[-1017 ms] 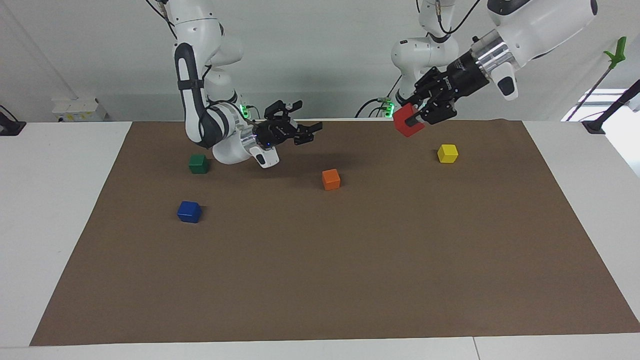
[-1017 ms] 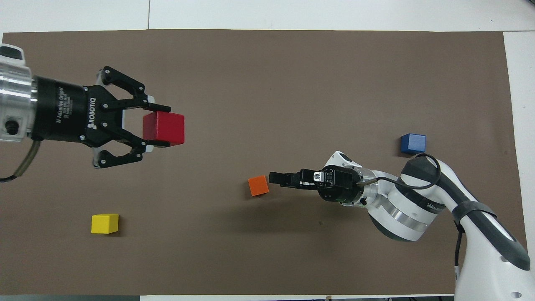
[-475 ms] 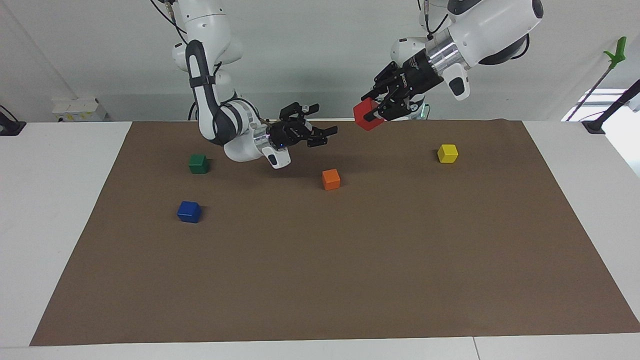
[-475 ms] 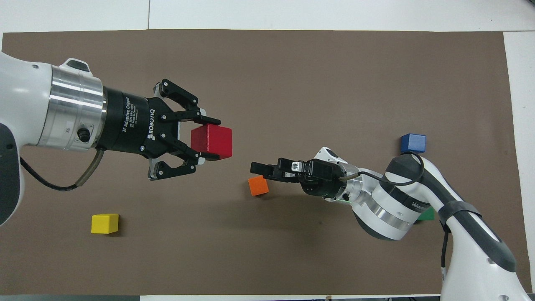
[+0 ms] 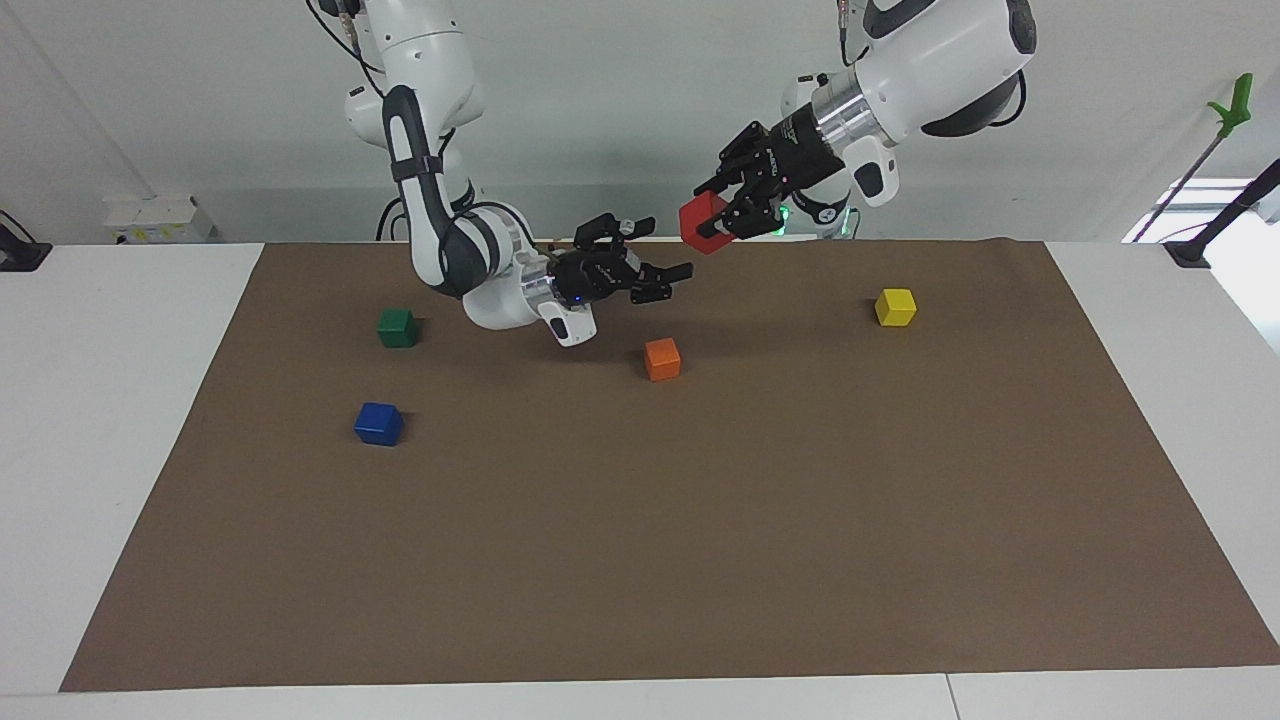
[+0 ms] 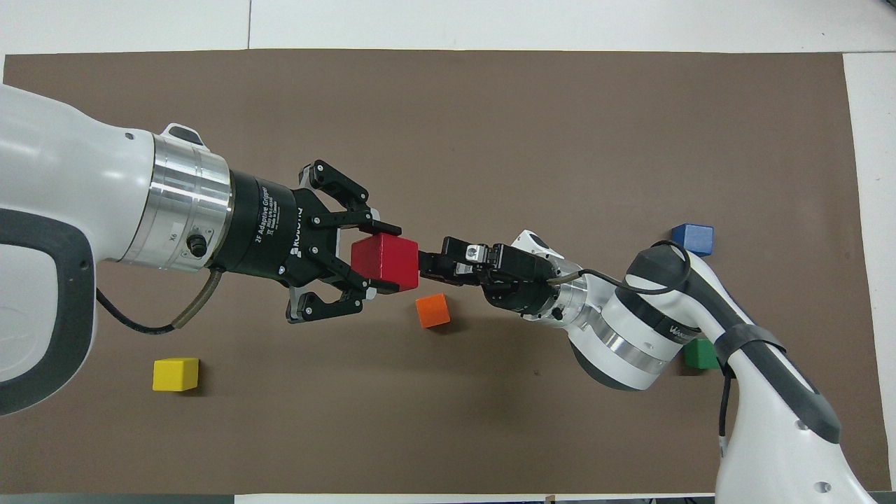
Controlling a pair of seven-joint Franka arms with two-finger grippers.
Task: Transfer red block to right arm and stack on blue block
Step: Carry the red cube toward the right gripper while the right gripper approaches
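Handover step — the left gripper (image 5: 722, 216) is clamped on the red block (image 5: 701, 222), held up in the air over the mat, above the middle of the table. The right gripper (image 5: 664, 265) is raised just beside it w/ fingers spread wide, pointing at the block. In the overhead view the right fingertips (image 6: 432, 264) look about level w/ the block's free face, but in the facing view a gap shows and the block sits a bit higher, so no contact yet, as far as I can tell.

Next, I'd judge: the right gripper needs to come up and forward so its fingers straddle the block's free faces, close, then the left lets go — not before. After that, carry to the blue block (image 5: 378, 423), which sits on the brown mat (image 5: 700, 560) toward the right arm's end, untouched.

Count: 5 cubes, 1 each — red, blue, green cube (image 5: 397, 327), orange cube (image 5: 661, 359), yellow cube (image 5: 895, 307). 2 arms, 2 grippers.
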